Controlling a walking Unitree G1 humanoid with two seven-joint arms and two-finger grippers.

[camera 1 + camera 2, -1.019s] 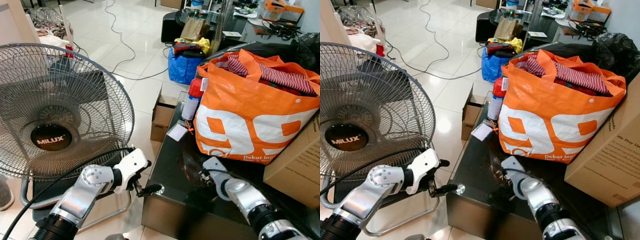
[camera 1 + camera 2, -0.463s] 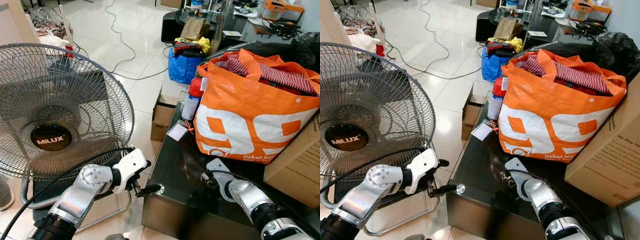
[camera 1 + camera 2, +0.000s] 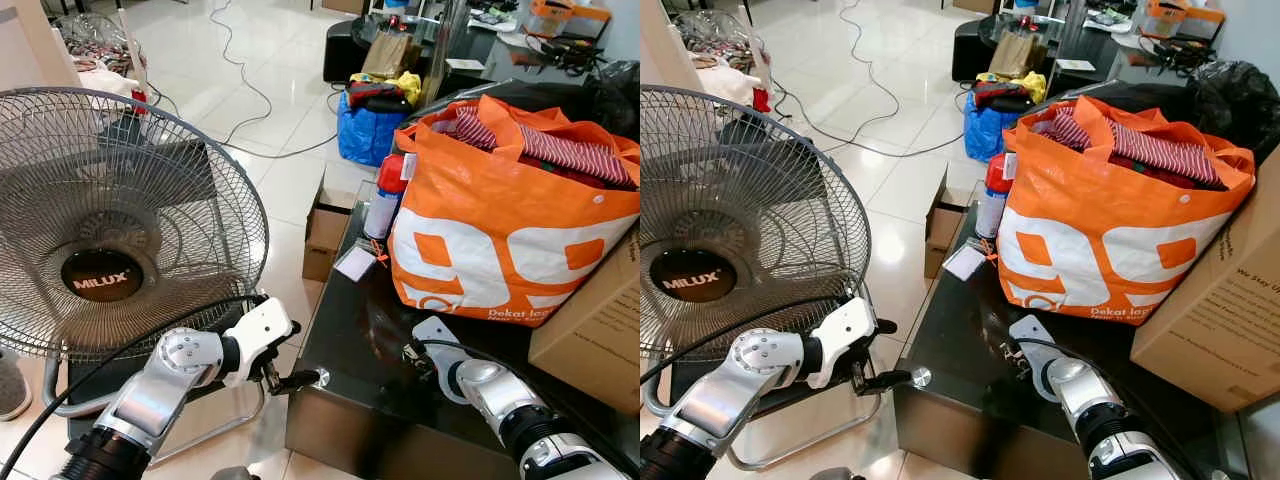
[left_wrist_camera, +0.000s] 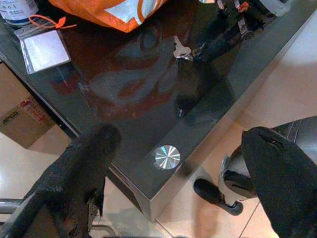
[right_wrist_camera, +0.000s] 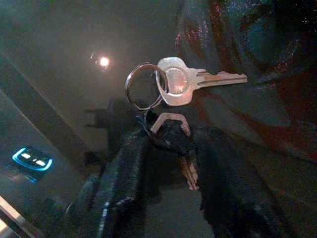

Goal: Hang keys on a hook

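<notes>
We see the right end effector (image 5: 168, 163) closed on the keys (image 5: 173, 91) above the dark bench (image 4: 124, 99).

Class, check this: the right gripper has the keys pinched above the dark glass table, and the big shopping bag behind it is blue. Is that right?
One detail is wrong: the bag is orange, not blue, as the left eye view shows. The rest holds: the right gripper has the keys pinched above the dark glass table.
</notes>
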